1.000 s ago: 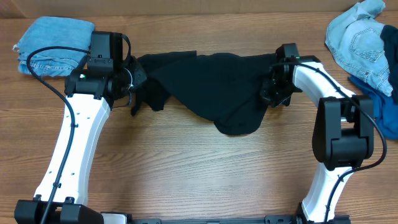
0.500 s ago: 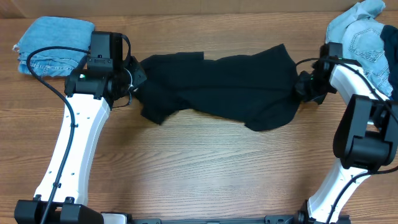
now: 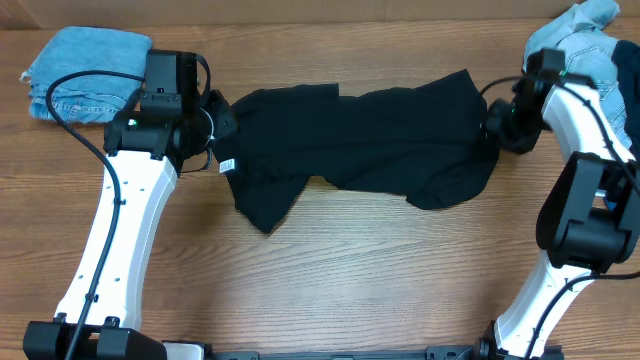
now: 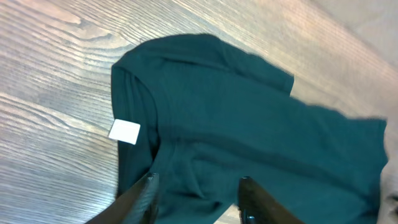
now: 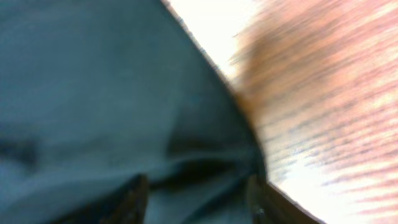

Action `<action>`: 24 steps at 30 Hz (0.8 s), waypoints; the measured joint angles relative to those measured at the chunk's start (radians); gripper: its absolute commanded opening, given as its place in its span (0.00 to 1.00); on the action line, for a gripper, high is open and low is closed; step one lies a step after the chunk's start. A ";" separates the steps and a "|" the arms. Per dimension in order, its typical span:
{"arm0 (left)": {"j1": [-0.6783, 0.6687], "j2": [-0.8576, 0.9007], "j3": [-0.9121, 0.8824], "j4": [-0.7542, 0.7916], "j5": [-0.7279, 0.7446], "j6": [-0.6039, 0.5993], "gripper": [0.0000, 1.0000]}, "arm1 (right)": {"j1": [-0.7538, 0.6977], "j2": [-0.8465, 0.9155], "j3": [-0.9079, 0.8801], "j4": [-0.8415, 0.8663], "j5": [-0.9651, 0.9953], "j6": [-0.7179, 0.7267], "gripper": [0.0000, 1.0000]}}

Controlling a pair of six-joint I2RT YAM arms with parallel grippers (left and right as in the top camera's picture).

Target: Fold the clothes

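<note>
We log black T-shirt (image 3: 370, 140) lying crumpled across middle of table (image 3: 350, 270), stretched between both arms. White tag (image 3: 227, 165) at its left edge. Left gripper (image 3: 215, 125) over left end, fingers apart, nothing pinched. Right gripper (image 3: 500, 125) at right end, fingers apart above cloth; wrist view blurred. Folded denim (image 3: 85, 70) behind left arm. Denim heap (image 3: 575, 60) and royal-blue garment (image 3: 628, 175) crowd right arm.

Overhead view: you are looking at a tabletop (image 3: 330, 285) of brown wood-grain laminate, its grain running left to right under even light. A paler tan strip (image 3: 300, 12) borders its far edge. In the right wrist view, bright glare washes over the blurred grain.
</note>
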 measured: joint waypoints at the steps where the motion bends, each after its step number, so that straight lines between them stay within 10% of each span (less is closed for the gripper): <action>1: 0.000 0.000 0.000 0.000 0.003 0.010 0.55 | 0.000 -0.002 0.031 -0.020 -0.023 0.001 0.62; 6: 0.000 0.013 0.000 0.033 0.005 0.069 0.33 | 0.046 -0.029 0.080 -0.112 -0.126 0.000 0.52; 24: -0.135 0.367 0.006 0.078 0.174 0.237 0.50 | 0.274 -0.029 0.078 -0.433 -0.115 -0.015 0.66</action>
